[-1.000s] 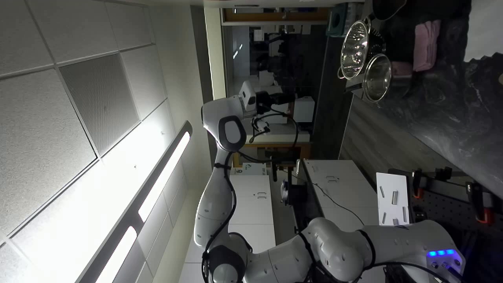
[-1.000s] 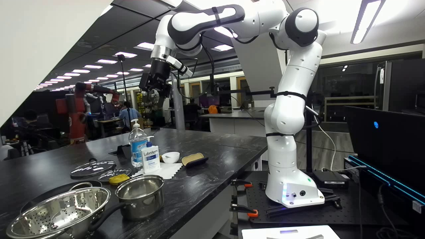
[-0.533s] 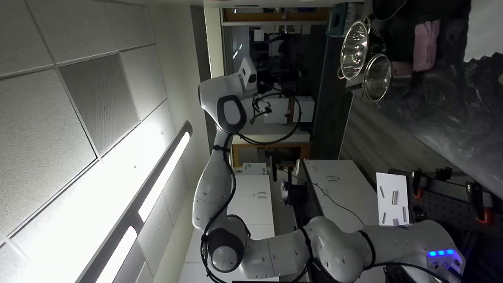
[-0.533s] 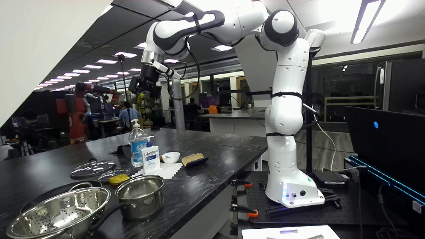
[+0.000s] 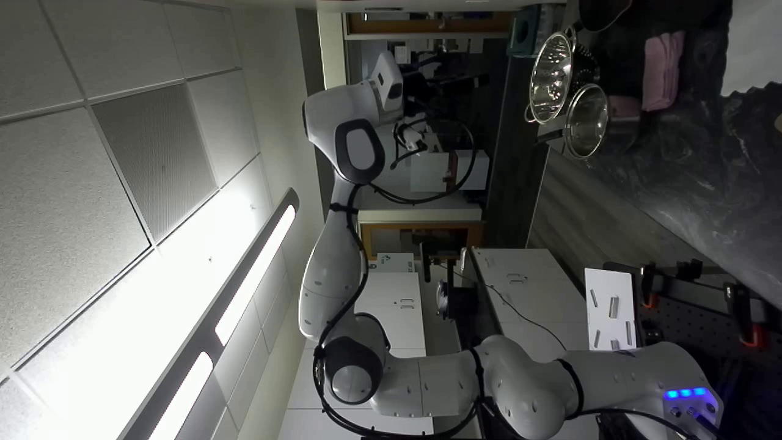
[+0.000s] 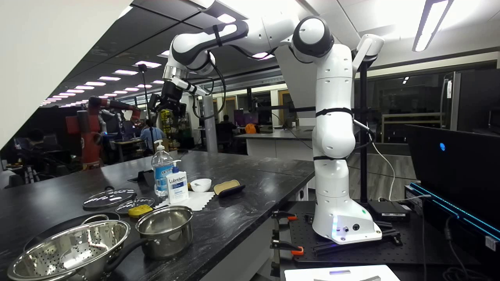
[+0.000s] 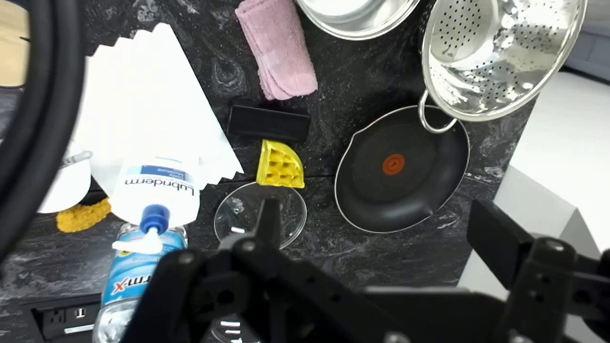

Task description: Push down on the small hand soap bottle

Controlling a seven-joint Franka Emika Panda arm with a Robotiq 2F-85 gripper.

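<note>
The small white Lubriderm pump bottle [image 6: 178,186] stands upright on a white paper on the dark counter. Its blue collar and white pump head show in the wrist view, where the bottle [image 7: 157,193] is left of my jaws. A taller clear Germ-X pump bottle [image 6: 161,175] with a blue label stands right behind it; it also shows in the wrist view [image 7: 131,274]. My gripper [image 6: 166,113] is open and empty, high above the counter and the bottles. In the wrist view the fingers [image 7: 376,209] are wide apart, over a glass lid and the counter. Neither bottle shows in the sideways exterior view.
A steel colander [image 6: 74,246], a steel pot [image 6: 166,230] and a black pan [image 7: 402,171] stand on the counter. A yellow sponge [image 7: 280,164], a glass lid [image 7: 238,209], a pink towel [image 7: 281,47] and a white bowl [image 6: 201,185] lie around the bottles.
My arm has swung, carrying the open gripper leftward in an exterior view and upward in the sideways exterior view, away from the robot base. The bottles and other objects have not moved.
</note>
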